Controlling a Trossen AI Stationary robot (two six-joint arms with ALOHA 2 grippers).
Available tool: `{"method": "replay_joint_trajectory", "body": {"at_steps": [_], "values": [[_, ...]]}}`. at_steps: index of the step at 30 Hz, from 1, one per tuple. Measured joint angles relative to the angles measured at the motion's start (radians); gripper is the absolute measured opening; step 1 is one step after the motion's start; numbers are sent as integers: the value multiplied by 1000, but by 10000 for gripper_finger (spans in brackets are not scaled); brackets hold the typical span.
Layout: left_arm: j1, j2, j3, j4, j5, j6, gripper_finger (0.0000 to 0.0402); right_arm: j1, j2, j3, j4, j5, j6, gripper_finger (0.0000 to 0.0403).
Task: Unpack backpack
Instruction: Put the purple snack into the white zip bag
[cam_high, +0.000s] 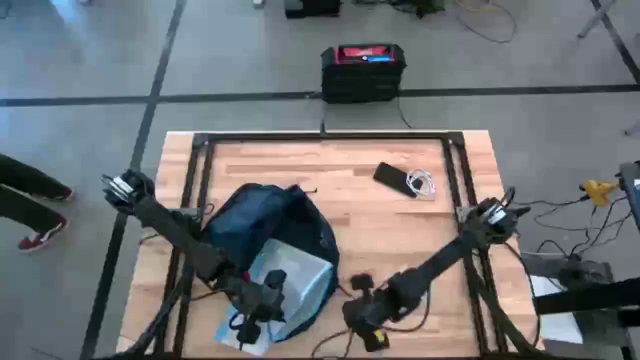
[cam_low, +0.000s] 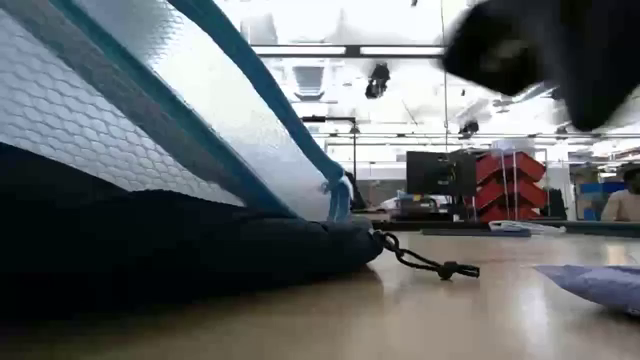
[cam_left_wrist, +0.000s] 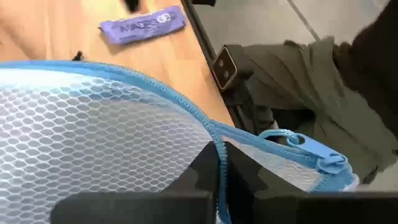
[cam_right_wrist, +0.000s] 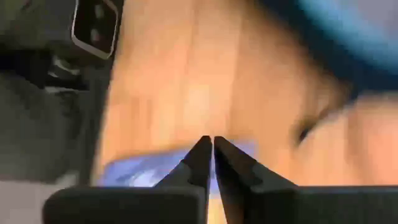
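The dark navy backpack (cam_high: 262, 228) lies on its side on the left half of the table, its underside on the wood. A pale mesh pouch (cam_high: 296, 276) with blue trim sticks out of it toward the near edge and stands raised in the low view (cam_low: 150, 130). My left gripper (cam_high: 272, 303) is shut on that pouch's edge. My right gripper (cam_high: 362, 318) hovers near the near edge, right of the backpack, fingers shut with nothing between them (cam_right_wrist: 212, 143). A purple packet (cam_left_wrist: 143, 25) lies flat on the wood below it (cam_right_wrist: 155, 169). My left gripper pinches the pouch's blue-trimmed edge (cam_left_wrist: 217, 144) between its two fingers, next to the zipper end. The fingers slant downward and lie across the trim. The pouch is held up off the backpack's body, and the mesh spreads out beyond the fingers.
A dark phone (cam_high: 393, 178) and a coiled white cable (cam_high: 422, 184) lie at the far right. A black box with a red top (cam_high: 362, 70) stands on the floor beyond the far edge. A person's legs (cam_high: 30, 205) show left of the table. A cord toggle (cam_low: 445, 267) trails from the backpack.
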Motion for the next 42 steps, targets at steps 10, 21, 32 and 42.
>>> {"method": "replay_joint_trajectory", "body": {"at_steps": [10, 21, 32, 42], "values": [[0, 0, 2, 10, 0, -22, 0, 85, 46, 0, 6, 56, 673, 188], [0, 0, 2, 7, 1, 5, 0, 27, 133, 0, -7, 164, 747, 282], [0, 0, 1, 7, -7, 11, 0, -8, 171, 3, -14, 216, 640, 191], [0, 0, 1, 7, -15, 30, 0, -14, 167, 0, -7, 267, 571, 49]]}}
